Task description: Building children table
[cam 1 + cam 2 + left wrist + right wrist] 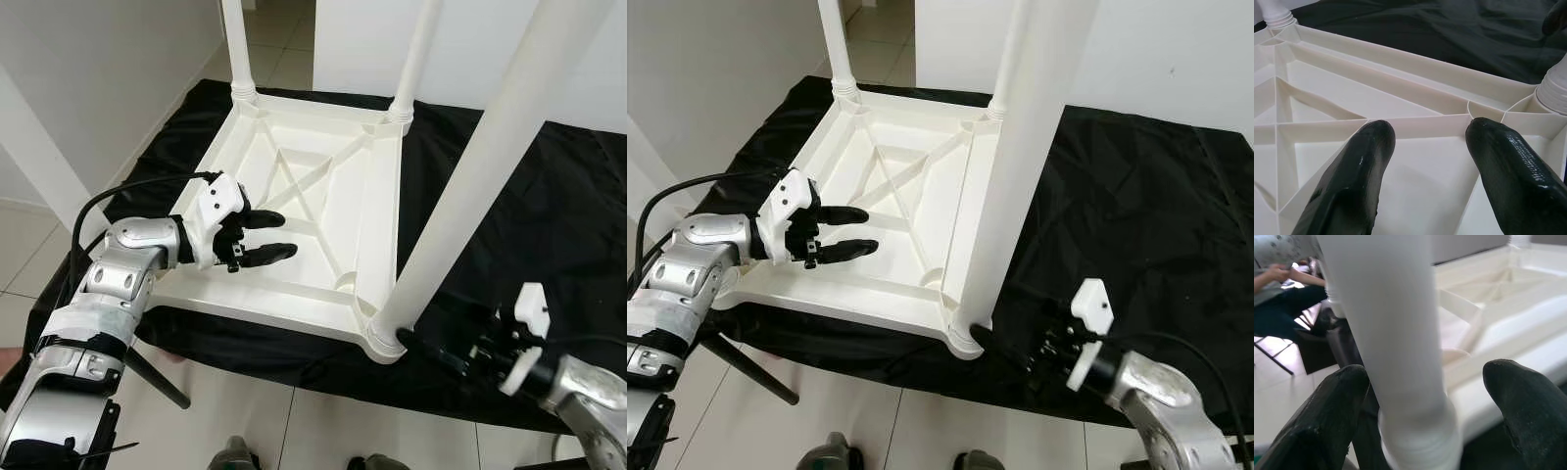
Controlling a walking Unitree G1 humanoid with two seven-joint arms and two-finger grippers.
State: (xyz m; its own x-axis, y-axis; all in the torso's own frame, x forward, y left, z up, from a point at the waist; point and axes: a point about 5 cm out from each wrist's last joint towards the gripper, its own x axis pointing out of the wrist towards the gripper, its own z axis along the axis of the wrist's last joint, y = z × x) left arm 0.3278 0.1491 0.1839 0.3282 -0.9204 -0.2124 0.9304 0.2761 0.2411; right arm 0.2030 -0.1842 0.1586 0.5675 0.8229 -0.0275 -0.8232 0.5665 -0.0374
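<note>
Black cloth (509, 206) under the upturned white plastic table (313, 211), four legs in: light, stiff, slick, so grab ribs or leg base; left gripper (266, 236) open and empty over its underside, right gripper (1425, 396) open around the near leg (480, 166).

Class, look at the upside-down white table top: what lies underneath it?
A black cloth spreads under the table top and out past its edges. What the cloth itself rests on is covered.
</note>
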